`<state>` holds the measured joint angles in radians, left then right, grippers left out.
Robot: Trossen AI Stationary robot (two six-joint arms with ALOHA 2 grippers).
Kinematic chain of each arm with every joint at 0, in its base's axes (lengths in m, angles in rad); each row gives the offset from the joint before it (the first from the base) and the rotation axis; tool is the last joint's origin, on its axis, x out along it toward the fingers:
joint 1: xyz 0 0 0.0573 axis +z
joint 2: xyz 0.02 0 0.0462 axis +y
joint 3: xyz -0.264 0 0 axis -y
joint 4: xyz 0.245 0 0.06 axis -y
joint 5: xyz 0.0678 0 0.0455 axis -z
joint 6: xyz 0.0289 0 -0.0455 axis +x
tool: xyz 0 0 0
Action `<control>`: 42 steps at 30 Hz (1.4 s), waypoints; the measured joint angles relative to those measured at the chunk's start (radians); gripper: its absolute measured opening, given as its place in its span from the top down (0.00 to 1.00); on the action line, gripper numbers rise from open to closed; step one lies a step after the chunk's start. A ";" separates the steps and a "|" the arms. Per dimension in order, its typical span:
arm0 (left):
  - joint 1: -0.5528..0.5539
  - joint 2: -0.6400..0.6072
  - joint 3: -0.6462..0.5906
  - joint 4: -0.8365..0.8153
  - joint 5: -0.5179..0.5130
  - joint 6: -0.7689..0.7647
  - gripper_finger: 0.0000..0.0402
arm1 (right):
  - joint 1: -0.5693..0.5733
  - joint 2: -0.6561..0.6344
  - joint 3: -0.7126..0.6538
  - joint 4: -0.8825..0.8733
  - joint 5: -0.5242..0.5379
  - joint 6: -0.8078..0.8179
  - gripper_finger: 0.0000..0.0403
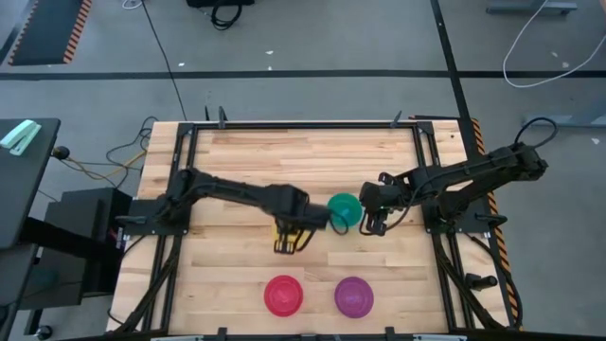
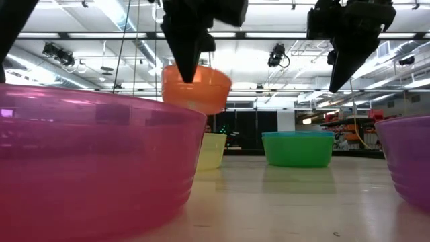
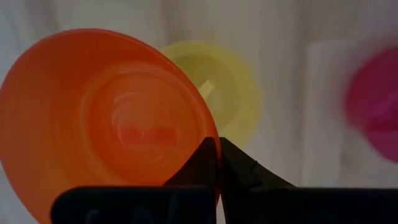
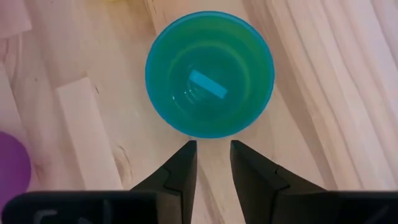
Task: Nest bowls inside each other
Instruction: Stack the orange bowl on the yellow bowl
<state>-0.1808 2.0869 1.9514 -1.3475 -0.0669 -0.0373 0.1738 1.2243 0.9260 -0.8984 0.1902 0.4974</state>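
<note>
**Orange bowl lifted over yellow**

The orange bowl (image 3: 106,124) is pinched by its rim in the left gripper (image 3: 217,163) and held off the surface (image 1: 237,161), tilted, above the yellow bowl (image 3: 230,93). The green bowl (image 4: 210,73), with a blue one nested in it, is seen just beyond the right gripper (image 4: 213,158), whose jaws are spread. Pink-red (image 1: 283,295) and purple (image 1: 353,296) bowls sit nearer the front edge.
</note>
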 joint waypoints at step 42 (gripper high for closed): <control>-0.099 0.000 -0.323 0.509 -0.140 -0.379 0.83 | 0.000 0.000 0.000 -0.021 -0.030 -0.048 0.74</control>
<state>-0.2798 2.0872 1.6287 -0.8386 -0.2065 -0.4167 0.1734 1.2243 0.9260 -0.9189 0.1600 0.4496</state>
